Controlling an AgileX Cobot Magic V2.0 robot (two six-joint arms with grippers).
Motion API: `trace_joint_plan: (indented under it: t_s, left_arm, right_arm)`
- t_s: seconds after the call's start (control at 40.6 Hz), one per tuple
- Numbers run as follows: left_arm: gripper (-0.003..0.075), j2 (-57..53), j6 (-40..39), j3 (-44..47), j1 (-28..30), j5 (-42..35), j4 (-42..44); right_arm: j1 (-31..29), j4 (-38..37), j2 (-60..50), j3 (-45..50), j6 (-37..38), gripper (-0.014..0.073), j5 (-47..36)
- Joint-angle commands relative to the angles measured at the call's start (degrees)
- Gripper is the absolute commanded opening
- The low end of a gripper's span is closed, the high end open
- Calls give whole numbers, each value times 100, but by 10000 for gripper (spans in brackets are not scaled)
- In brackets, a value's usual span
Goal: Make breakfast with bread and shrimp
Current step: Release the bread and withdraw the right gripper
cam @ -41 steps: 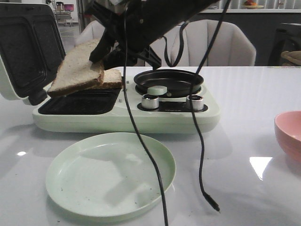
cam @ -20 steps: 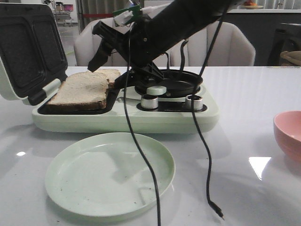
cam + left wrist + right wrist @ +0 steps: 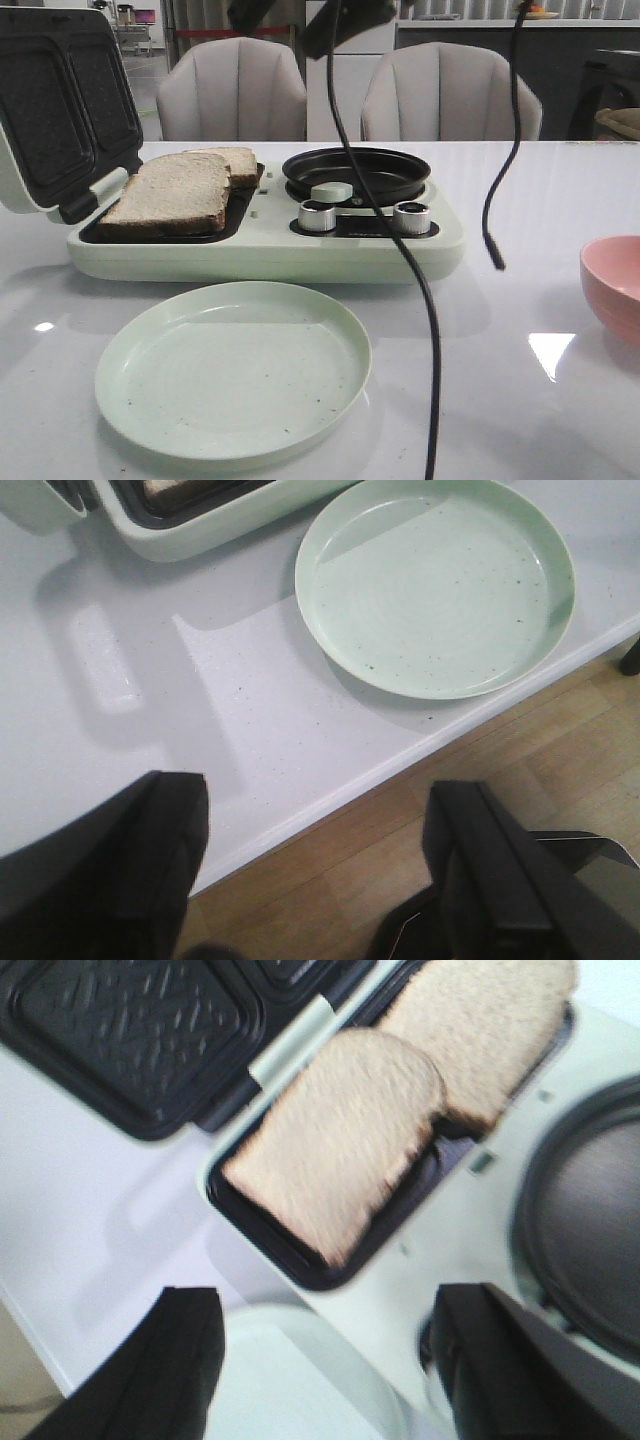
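Two bread slices lie in the open sandwich maker's dark tray. The near slice overlaps the edge of the far slice. In the right wrist view the same near slice and far slice lie below my right gripper, which hovers open and empty above them. My left gripper is open and empty over the table's front edge, near the pale green plate. No shrimp is in view.
The sandwich maker has its lid raised at the left and a black round pan on its right half. An empty green plate sits in front. A pink bowl is at the right edge. A black cable hangs down mid-view.
My right gripper let go of the near bread slice, which now lies flat in the tray. The arm then rose up to the top of the front view.
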Motion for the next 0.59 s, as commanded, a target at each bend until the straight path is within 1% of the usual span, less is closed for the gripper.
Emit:
trace_joint_plan:
  t_s: [0.0, 0.074, 0.148, 0.566]
  left_arm:
    - [511, 7, -6, -166, -48, -319, 45]
    - [511, 7, -6, -166, -48, -319, 45]
    - [511, 7, -6, -166, -48, -319, 45]
    - [511, 7, -6, -166, -48, -319, 45]
  right_arm:
    - [259, -1138, -923, 243, 619, 546, -140]
    - [395, -1765, -1376, 688, 1032, 546, -155]
    - [427, -2037, -1765, 1173, 1306, 546, -118]
    - [427, -2138, -4179, 4186, 1373, 546, -460]
